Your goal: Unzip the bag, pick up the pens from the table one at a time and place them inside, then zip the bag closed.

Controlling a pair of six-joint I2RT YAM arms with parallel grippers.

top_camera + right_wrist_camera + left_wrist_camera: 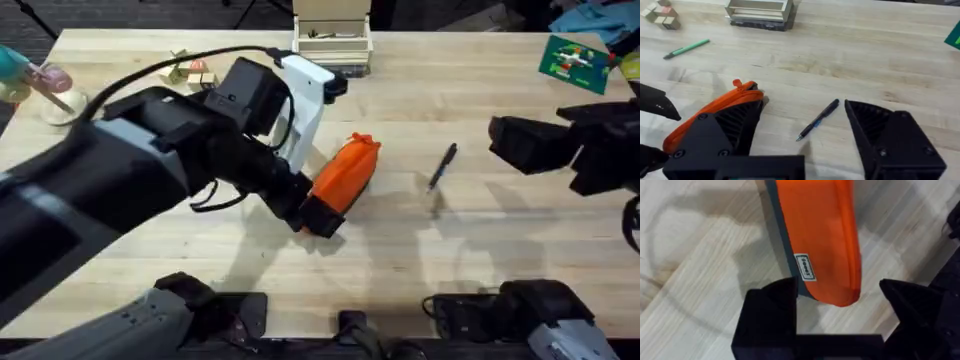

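**Left arm at the near end of the bag, right arm waiting off to the side**

From my remote seat, starting at the left: my left arm sweeps in large and dark across the table point(420, 260) in the overhead view, and the left gripper point(840, 297) sits at the near end of the bag point(343, 180). Its jaws are spread apart, one finger on each side of the bag's end; whether they touch the fabric I cannot tell. The wrist view shows the bag's orange side with a small white label point(804, 267) and a dark strip along one edge.

The bag lies near the middle of the table, slanted, its far end gathered into a small tab. Beyond it, toward the far edge, lies the green pen point(686, 48), with small wooden blocks point(661, 15) farther off and a low tray point(332, 40) at the far edge.

To the right of the bag, apart from it, the dark pen point(442, 166) lies on bare wood, also at a slant.

Farthest right, my right gripper point(802, 142) hangs above the table near its right edge, jaws released and holding nothing, looking toward the dark pen and the bag.
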